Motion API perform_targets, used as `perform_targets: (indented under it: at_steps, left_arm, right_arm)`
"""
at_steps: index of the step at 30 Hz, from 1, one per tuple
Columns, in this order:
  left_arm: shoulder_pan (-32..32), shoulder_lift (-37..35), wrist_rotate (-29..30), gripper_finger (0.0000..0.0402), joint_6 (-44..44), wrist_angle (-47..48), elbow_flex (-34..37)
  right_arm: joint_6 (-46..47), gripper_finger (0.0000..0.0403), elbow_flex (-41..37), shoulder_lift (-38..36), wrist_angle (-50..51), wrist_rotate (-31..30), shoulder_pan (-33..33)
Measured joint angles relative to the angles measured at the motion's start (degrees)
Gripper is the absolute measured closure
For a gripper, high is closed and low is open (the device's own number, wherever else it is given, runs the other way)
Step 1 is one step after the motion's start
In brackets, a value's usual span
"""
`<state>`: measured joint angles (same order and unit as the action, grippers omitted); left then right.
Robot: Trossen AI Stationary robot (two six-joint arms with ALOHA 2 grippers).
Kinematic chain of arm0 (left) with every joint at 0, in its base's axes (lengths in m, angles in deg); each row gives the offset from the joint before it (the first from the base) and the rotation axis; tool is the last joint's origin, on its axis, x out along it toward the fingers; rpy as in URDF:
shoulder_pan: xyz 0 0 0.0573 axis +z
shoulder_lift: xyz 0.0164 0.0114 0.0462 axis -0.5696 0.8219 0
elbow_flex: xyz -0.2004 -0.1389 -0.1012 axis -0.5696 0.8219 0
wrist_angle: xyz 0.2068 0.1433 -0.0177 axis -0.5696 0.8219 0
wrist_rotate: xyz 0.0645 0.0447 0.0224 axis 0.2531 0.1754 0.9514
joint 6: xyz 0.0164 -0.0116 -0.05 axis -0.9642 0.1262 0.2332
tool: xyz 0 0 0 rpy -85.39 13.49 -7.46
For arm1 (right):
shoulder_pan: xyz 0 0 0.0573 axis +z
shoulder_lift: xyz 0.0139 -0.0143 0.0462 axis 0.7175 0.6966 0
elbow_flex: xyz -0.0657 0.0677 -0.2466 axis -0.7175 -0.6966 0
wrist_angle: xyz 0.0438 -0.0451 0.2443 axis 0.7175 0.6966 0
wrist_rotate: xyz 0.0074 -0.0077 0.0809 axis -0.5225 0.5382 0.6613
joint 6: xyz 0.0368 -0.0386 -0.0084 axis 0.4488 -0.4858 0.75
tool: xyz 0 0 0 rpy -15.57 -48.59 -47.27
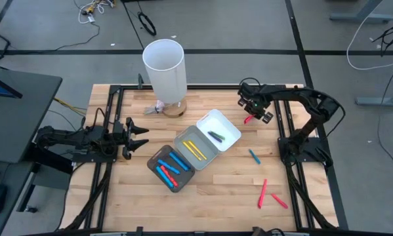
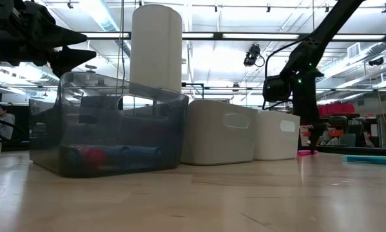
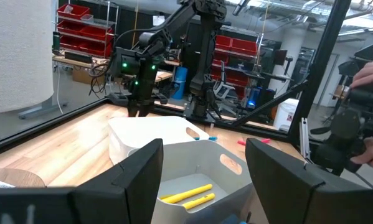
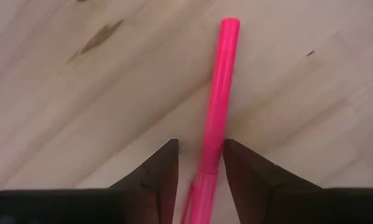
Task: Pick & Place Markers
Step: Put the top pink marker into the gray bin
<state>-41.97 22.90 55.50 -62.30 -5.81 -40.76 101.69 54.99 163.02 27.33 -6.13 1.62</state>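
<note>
- Work surface: a light wooden table [image 1: 209, 196] with a black frame around it, standing on a grey floor with loose cables.
- Room beyond the table: an open workshop with ceiling lights, red storage bins on shelving, and other dark robot arms. A person's hand [image 3: 368, 144] shows at the edge of the left wrist view.
- Fixtures on the table: a tall white cylinder [image 1: 164, 69] near the far edge; three trays in a touching diagonal row: dark tray [image 1: 154, 161], grey tray [image 1: 183, 139], white tray [image 1: 229, 128].
- Writing: no legible brand or label.
- Markers: blue and red ones lie in the dark tray, yellow ones [image 1: 195, 149] in the grey tray, two dark ones in the white tray. Loose on the table: a blue marker [image 1: 254, 155] and two red markers [image 1: 262, 194].
- Right gripper [image 1: 253, 113]: low over the table's far right area, fingers [image 4: 155, 177] narrowly open, straddling a pink marker [image 4: 218, 99] that lies flat on the wood; contact cannot be confirmed.
- Left gripper [image 1: 141, 134]: at the table's left edge, fingers [image 3: 136, 171] wide apart, holding nothing, pointed at the trays.
</note>
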Motion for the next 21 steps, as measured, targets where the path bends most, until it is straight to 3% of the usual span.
perform_targets:
  at_steps: [6,16,21]
  left_arm:
    - [0.0,-0.01,-0.02,0.0168,0.02,0.0,0.0]
    - [0.0,0.0,-0.01,0.0168,0.02,0.0,0.0]
    - [0.0,0.0,-0.02,0.0168,0.03,0.0,0.0]
  right_arm:
    - [0.41,0.0276,-1.15,-0.21,-1.07,-0.33,0.02]
    - [1.49,0.0382,-1.25,-0.13,-0.53,-0.44,0.81]
    - [1.62,0.0389,-1.27,-0.07,-0.23,-1.1,0.82]
